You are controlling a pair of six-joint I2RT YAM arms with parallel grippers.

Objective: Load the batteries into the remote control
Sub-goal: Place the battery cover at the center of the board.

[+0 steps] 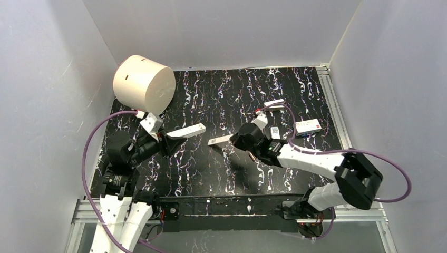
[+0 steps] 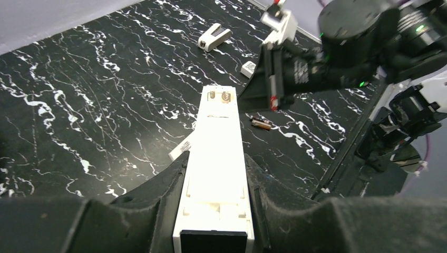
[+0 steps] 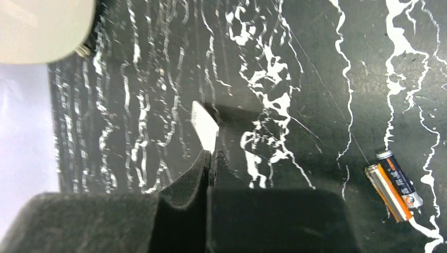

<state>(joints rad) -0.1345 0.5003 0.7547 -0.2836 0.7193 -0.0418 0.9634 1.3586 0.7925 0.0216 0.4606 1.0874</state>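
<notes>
Tabletop: black marble-pattern table (image 1: 211, 174), white walls all round.
Left gripper (image 2: 213, 176): clamped on the remote control (image 2: 217, 132), pinching its long sides, with the recess facing up and the remote held off the table.
Batteries (image 3: 394, 184): both on the table, side by side and touching, near the remote's far end.
Handling: tiny, smooth and rigid, so likely to roll; pinch one across its middle.
Right gripper (image 3: 211, 158): closed on a thin white strip (image 1: 220, 140), near the batteries.

White-and-black arms (image 1: 311, 161) trail purple cables (image 1: 84, 158); the fingers (image 2: 158, 200) are matte black.
</notes>
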